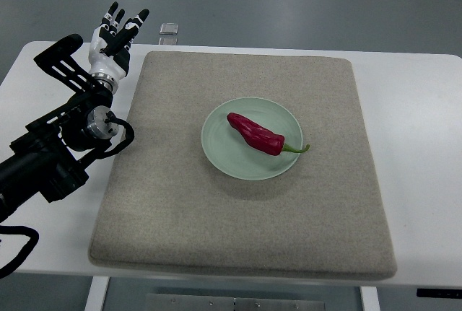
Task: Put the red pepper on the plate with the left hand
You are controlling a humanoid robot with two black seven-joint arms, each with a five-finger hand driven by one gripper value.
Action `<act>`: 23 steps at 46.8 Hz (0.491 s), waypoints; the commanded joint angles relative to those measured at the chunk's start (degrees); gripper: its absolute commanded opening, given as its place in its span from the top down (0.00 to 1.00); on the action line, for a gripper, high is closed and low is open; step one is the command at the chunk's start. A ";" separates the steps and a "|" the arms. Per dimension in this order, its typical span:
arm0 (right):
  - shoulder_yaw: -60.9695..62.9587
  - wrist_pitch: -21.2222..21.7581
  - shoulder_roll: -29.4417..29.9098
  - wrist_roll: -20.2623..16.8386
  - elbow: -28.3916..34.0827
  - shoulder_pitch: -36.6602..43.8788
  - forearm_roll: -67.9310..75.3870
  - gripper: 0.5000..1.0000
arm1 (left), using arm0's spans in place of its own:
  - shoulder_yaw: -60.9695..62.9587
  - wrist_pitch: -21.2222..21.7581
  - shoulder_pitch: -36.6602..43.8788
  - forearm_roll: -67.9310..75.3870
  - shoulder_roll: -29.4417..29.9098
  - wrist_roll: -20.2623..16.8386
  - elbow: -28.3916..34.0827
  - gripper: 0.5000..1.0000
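Pepper was sitting on the plate, nothing in the way

Red pepper (pixel 255 134) lay on the pale green plate (pixel 216 145), mid grey mat (pixel 180 217); left hand (pixel 114 37) well apart, fingers spread, empty.

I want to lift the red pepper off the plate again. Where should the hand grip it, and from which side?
Probably grip the red pepper at its thick body, fingers across its width, from above. It lies flat and diagonal on the plate; the green stem looks too thin.
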 commanded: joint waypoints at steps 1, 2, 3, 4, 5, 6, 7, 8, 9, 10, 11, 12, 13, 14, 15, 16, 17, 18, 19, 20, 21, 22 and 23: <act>0.00 -0.06 0.00 0.08 0.00 0.00 0.00 0.14 | -0.03 -0.46 0.10 -0.89 -0.01 0.00 0.07 0.01; 0.00 0.03 0.00 -0.01 0.00 0.00 0.00 0.14 | -0.03 -0.64 0.19 -1.15 -0.09 0.00 0.07 0.01; 0.00 0.03 0.00 -0.01 0.00 0.00 0.00 0.14 | -0.03 -0.81 0.27 -1.24 -0.09 0.00 0.07 0.01; 0.00 0.03 0.00 0.08 0.00 0.00 0.00 0.14 | -0.03 -0.99 0.45 -1.33 -0.09 0.00 0.07 0.01; 0.00 0.03 0.00 -0.01 0.00 0.00 0.00 0.14 | -0.03 -1.25 0.54 -1.33 -0.09 0.00 0.07 0.01; 0.00 0.03 0.00 0.08 0.00 0.00 0.00 0.14 | -0.11 -1.34 0.63 -1.33 -0.18 0.00 0.07 0.01; 0.00 0.03 0.00 -0.01 0.00 0.00 0.00 0.14 | -0.11 -1.43 0.63 -1.42 -0.36 0.00 0.07 0.01; 0.00 0.03 0.00 0.08 0.00 0.00 0.00 0.14 | -0.11 -1.43 0.71 -1.59 -0.62 0.00 0.07 0.01; 0.00 -0.06 0.00 0.08 0.00 0.00 0.00 0.14 | -0.11 -1.43 0.80 -1.59 -0.88 0.00 0.07 0.01; 0.00 0.03 0.00 -0.01 0.00 0.00 0.00 0.14 | -0.11 -1.43 0.80 -1.59 -0.97 0.00 0.16 0.01; 0.00 0.03 0.00 -0.01 0.00 0.00 0.00 0.14 | -0.11 -1.43 0.89 -1.59 -1.06 0.00 0.16 0.01; 0.00 -0.06 0.00 -0.01 0.00 -0.09 0.00 0.14 | -0.11 -1.43 0.89 -1.59 -1.06 -0.08 0.16 0.01; 0.00 0.03 0.00 -0.01 0.00 0.00 0.00 0.14 | -0.11 -1.43 0.89 -1.59 -1.06 -0.08 0.16 0.01; 0.00 -0.06 0.00 0.08 0.00 0.00 0.00 0.14 | -0.11 -1.52 0.89 -1.68 -1.06 0.00 0.16 0.01; 0.00 0.03 0.00 0.08 0.00 0.00 0.00 0.14 | -0.11 -1.52 0.89 -1.68 -1.06 0.00 0.16 0.01; 0.00 0.03 0.00 -0.01 0.00 0.00 0.00 0.14 | -0.11 -1.60 0.89 -1.68 -1.06 0.00 0.16 0.01; 0.09 0.12 0.00 0.08 0.00 0.00 0.08 0.14 | -0.11 -1.61 0.89 -1.68 -1.06 -0.08 0.16 0.01; 0.09 0.29 0.00 -0.01 0.00 0.00 0.08 0.14 | -0.11 -1.61 0.89 -1.68 -1.06 0.00 0.16 0.01; 0.09 0.38 0.00 -0.01 0.09 0.00 0.08 0.14 | -0.11 -1.61 0.89 -1.68 -1.06 -0.08 0.16 0.01; 0.09 0.47 0.00 -0.01 0.17 -0.09 0.00 0.14 | -0.11 -1.61 0.89 -1.68 -1.06 -0.08 0.07 0.01; 0.09 0.47 0.00 -0.01 0.35 0.00 0.00 0.14 | -0.11 -1.61 0.89 -1.68 -1.06 -0.08 0.16 0.01; 0.09 0.56 0.00 -0.01 0.44 -0.09 0.00 0.14 | -0.11 -1.69 0.89 -1.68 -1.06 -0.08 0.16 0.01; 0.09 0.56 0.00 0.08 0.44 -0.09 0.00 0.14 | -0.11 -1.69 0.89 -1.59 -1.06 -0.08 0.16 0.01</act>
